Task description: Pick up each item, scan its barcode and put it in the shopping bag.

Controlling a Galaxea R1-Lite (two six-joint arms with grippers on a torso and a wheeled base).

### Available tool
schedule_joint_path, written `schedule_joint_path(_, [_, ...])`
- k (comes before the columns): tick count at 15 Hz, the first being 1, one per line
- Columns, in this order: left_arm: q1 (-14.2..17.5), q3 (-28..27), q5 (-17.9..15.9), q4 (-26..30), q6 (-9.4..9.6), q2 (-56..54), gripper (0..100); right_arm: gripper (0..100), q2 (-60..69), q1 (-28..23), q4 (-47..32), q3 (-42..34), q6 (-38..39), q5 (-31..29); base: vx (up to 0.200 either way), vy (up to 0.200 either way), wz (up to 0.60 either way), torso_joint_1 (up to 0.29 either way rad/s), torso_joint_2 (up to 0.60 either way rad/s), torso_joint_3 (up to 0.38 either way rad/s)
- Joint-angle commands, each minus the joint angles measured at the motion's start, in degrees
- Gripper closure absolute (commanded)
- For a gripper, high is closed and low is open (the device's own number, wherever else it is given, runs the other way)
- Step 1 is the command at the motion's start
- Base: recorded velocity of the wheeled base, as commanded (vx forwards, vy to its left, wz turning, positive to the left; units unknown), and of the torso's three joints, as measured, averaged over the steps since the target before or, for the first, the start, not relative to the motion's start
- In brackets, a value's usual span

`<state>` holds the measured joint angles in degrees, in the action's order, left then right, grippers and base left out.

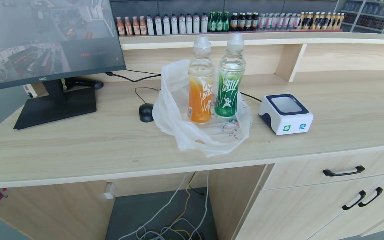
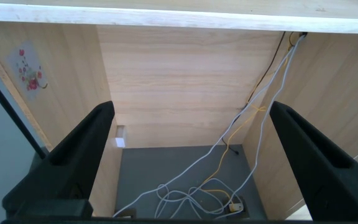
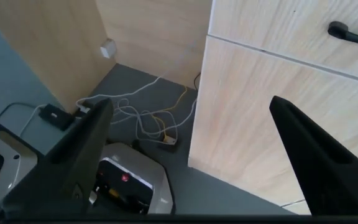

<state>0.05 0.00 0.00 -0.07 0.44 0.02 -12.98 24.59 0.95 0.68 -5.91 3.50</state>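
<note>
— What do we have, biggest first?

— The wooden counter (image 1: 78,146) runs across the whole scene. On its far left we see the monitor (image 1: 45,40) on a black stand.

— And the task's things?

— Mid-counter lies the white shopping bag (image 1: 170,110), slumped open. Inside it we find the orange bottle (image 1: 200,90) on the left and the green bottle (image 1: 229,86) just beside it on the right, both upright with caps on (whether they touch, we cannot tell).

— Our grippers?

— Both sit low, below the level of the counter top. The left gripper (image 2: 188,118) has its fingers spread wide with nothing between them. Past it we look into the kneehole, where cables (image 2: 191,193) lie on the dark floor. The right gripper (image 3: 191,106) is likewise spread wide and holds nothing, and it faces the pale cabinet front (image 3: 260,112) with its black drawer handle (image 3: 353,34).

— Smaller pieces?

— The scanner (image 1: 285,113), white with a dark blue rim, stands just right of the bag, window up. The black mouse (image 1: 146,112) rests just left of the bag.
</note>
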Motion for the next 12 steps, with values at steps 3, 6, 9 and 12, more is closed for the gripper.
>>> schedule_joint_path(3, [0.0, 0.0, 0.0, 0.0, 0.00, 0.0, 0, 0, -2.2, -8.9, -0.2, 0.0, -0.8, -0.2, 0.000, 0.000, 0.00, 0.000, 0.00, 0.000])
schedule_joint_path(6, [0.0, 0.0, 0.0, 0.0, -0.09, 0.0, 0, 0, -0.5, -24.2, 0.0, -0.1, -0.3, 1.2, 0.000, 0.000, 0.00, 0.000, 0.00, 0.000])
schedule_joint_path(9, [0.0, 0.0, 0.0, 0.0, -0.09, 0.0, 0, 0, 6.9, -24.5, -0.1, 0.0, 0.3, 2.2, 0.000, 0.000, 0.00, 0.000, 0.00, 0.000])
schedule_joint_path(12, [0.0, 0.0, 0.1, 0.0, -0.18, 0.0, 0, 0, 13.0, -24.4, 0.5, -0.6, -0.1, 2.0, 0.000, 0.000, 0.00, 0.000, 0.00, 0.000])
